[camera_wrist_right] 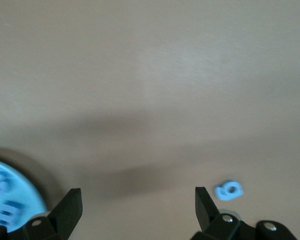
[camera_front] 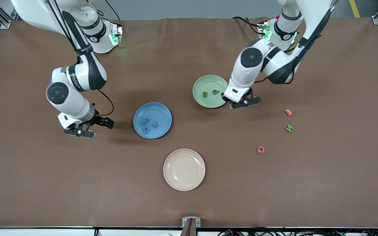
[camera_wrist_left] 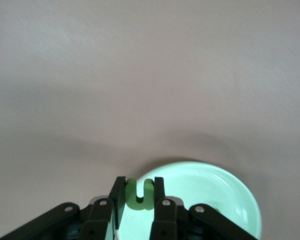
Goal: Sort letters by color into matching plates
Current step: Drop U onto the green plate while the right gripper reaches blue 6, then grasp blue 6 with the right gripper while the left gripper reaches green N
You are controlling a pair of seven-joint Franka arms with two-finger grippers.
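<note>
Two hands were at work, and the coming move turned on how the left hand (camera_front: 241, 102) stood to the pale green plate (camera_front: 199, 86). It hung well above the table at that plate's edge, on the side toward the left arm's end of the table. Its fingers were pressed onto a small green letter (camera_wrist_left: 140, 193), a forked, U-like piece held upright between the pads. In the left wrist view the plate's bowl showed just past the fingertips, so the letter seemed to sit over the rim rather than over the middle. A short carry inward over the bowl looked like all that a release would need. Two green letters already lay in that plate, a B (camera_front: 205, 94) and a smaller one (camera_front: 216, 92) beside it.

A fourth green letter, an N (camera_front: 289, 128), lay on the bare table toward the left arm's end, nearer the front camera than the green plate. It was plainly within the left arm's reach rather than the right's. An orange letter (camera_front: 288, 112) and a pink one (camera_front: 260, 149) lay near it, and a cream plate (camera_front: 184, 169) sat empty closest to the camera.

Over by the blue plate (camera_front: 164, 114), which held three blue letters (camera_front: 149, 125), the right hand (camera_front: 92, 127) hovered well above the table with its fingers spread wide and nothing between them. One light blue letter (camera_wrist_right: 229, 190) lay on the table just beside one fingertip (camera_wrist_right: 204, 201) in the right wrist view, outside the gap, so that hand would need to shift sideways to straddle it.
</note>
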